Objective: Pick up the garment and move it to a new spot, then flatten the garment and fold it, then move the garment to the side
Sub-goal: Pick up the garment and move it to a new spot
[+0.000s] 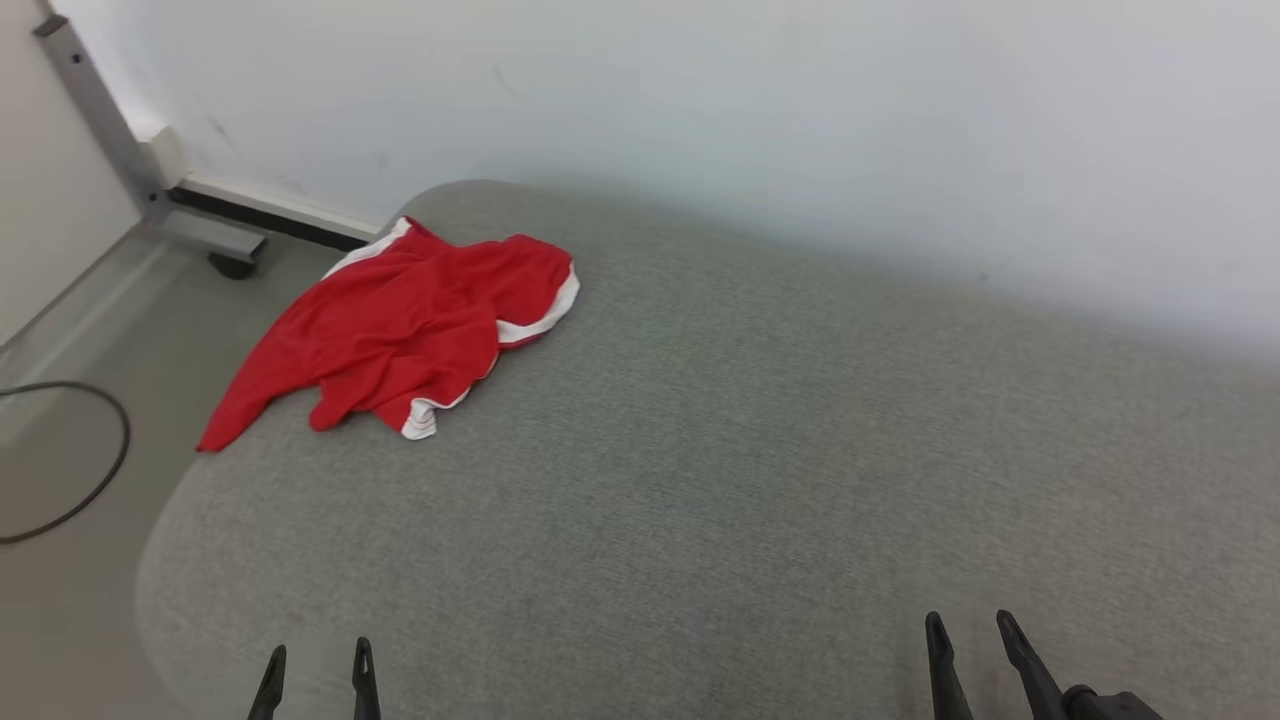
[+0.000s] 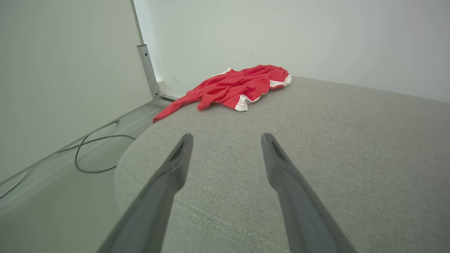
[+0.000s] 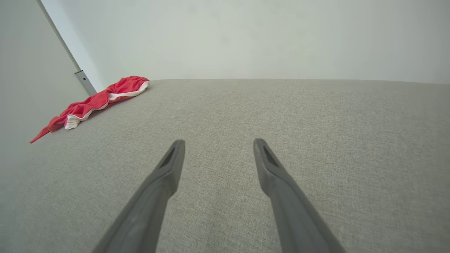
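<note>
A crumpled red garment (image 1: 400, 325) with white trim lies at the far left corner of the grey upholstered surface (image 1: 760, 460), one red corner hanging over the left edge. From the left wrist the garment (image 2: 233, 87) lies well ahead of the fingers. From the right wrist the garment (image 3: 95, 102) sits far off to the upper left. My left gripper (image 1: 318, 655) stands open at the near left edge, empty, and its own wrist view shows the left gripper (image 2: 226, 140) spread wide. My right gripper (image 1: 970, 628) is open and empty at the near right, the right gripper (image 3: 217, 146) hovering over bare fabric.
A pale wall (image 1: 800, 120) runs behind the surface. To the left lies the floor with a dark cable loop (image 1: 95, 470) and a grey metal stand on a caster (image 1: 150, 195). The surface has rounded corners and a drop on its left side.
</note>
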